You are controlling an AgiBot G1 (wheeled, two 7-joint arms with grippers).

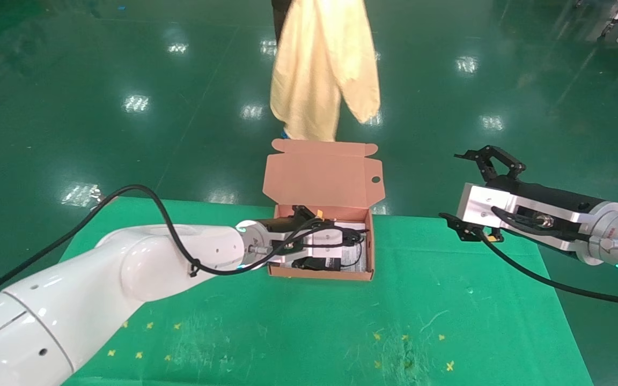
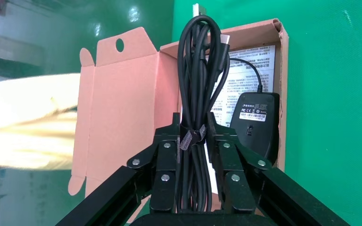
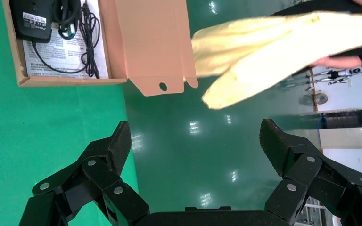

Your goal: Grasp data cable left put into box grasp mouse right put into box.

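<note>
1. Orange-brown cardboard is forming the box (image 1: 321, 274), which is standing on the green worktop (image 1: 448, 300) at its far edge, near the middle. Its hinged lid (image 1: 319, 174) is standing up open on the far side, with a round hole near one corner.
2. The left end effector (image 2: 194, 141) is reaching over the box from the left side. Its fingers (image 2: 166, 160) are closed narrowly on the data cable (image 2: 200, 66), holding the bundle at the small strap around its middle.
3. The data cable is hanging as a long flat black coil, and in the left wrist view it is lying across the open box, above the white printed sheet (image 2: 252, 61) that makes the bottom. Whether the coil is touching the sheet, I cannot tell.
4. The mouse (image 2: 256, 125) is lying inside the box, upside down, with its white label showing. It is sitting just beside the held cable, close to the box wall on the near side. Its thin black cord is running over the printed sheet.
5. The right end effector (image 1: 472, 187) is hovering in the air at the right, well apart from the box and near the far right corner of the worktop. Its fingers (image 3: 111, 146) are spread wide and are holding nothing.
6. A pale yellow cloth (image 1: 325, 69) is hanging above the green floor behind the box.
</note>
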